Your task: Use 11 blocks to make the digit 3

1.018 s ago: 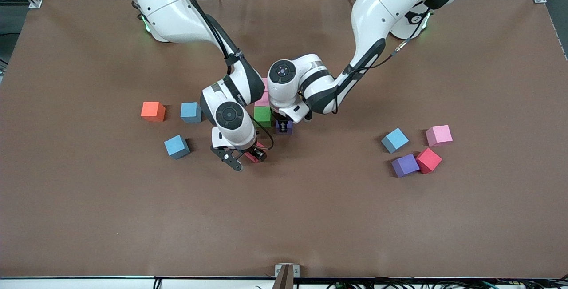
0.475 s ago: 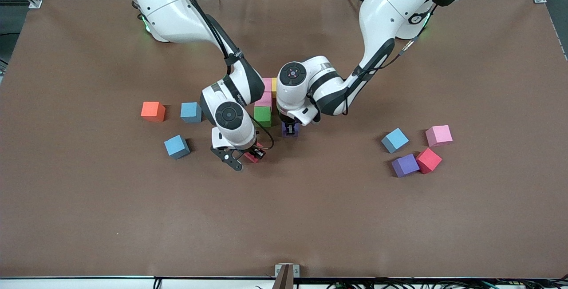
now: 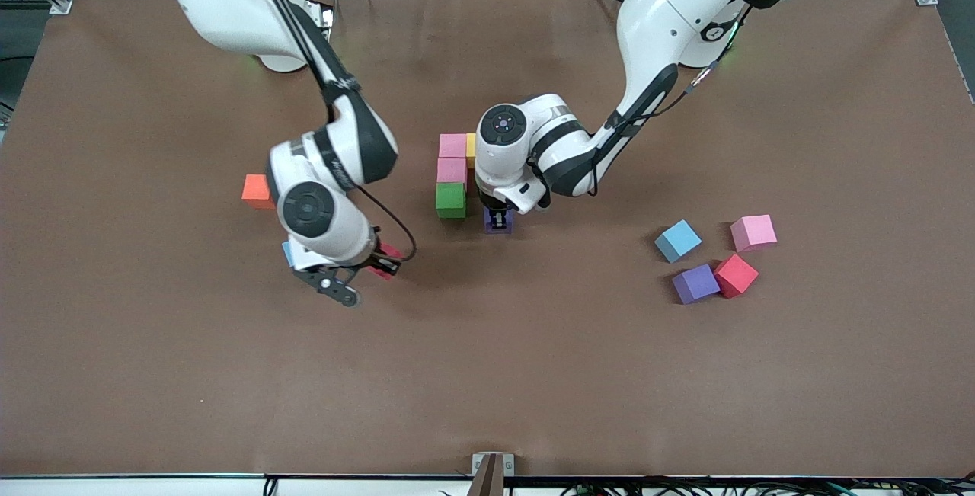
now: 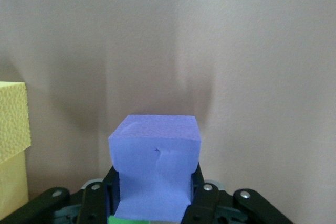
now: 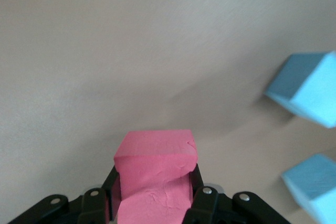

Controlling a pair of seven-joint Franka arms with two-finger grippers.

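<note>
My left gripper [image 3: 498, 219] is shut on a purple block [image 3: 499, 226], low at the table beside the green block [image 3: 450, 200], toward the left arm's end. Two pink blocks [image 3: 452, 145] and a yellow block [image 3: 471, 149] stand touching, farther from the camera than the green one. In the left wrist view the purple block [image 4: 155, 156] sits between the fingers [image 4: 201, 195], with the yellow block [image 4: 11, 145] at the side. My right gripper [image 3: 383, 262] is shut on a red block [image 3: 389, 255], also seen in the right wrist view [image 5: 155, 182], over bare table toward the right arm's end.
Loose light blue [image 3: 677, 241], pink [image 3: 753, 232], purple [image 3: 695, 283] and red [image 3: 736, 275] blocks lie toward the left arm's end. An orange cube [image 3: 256, 190] lies by the right arm. Two light blue blocks [image 5: 307, 90] show in the right wrist view, mostly hidden under that arm in the front view.
My right gripper has carried the red block away from the built blocks toward the right arm's end. My left gripper shifted the purple block slightly toward the left arm's end, then held still.
</note>
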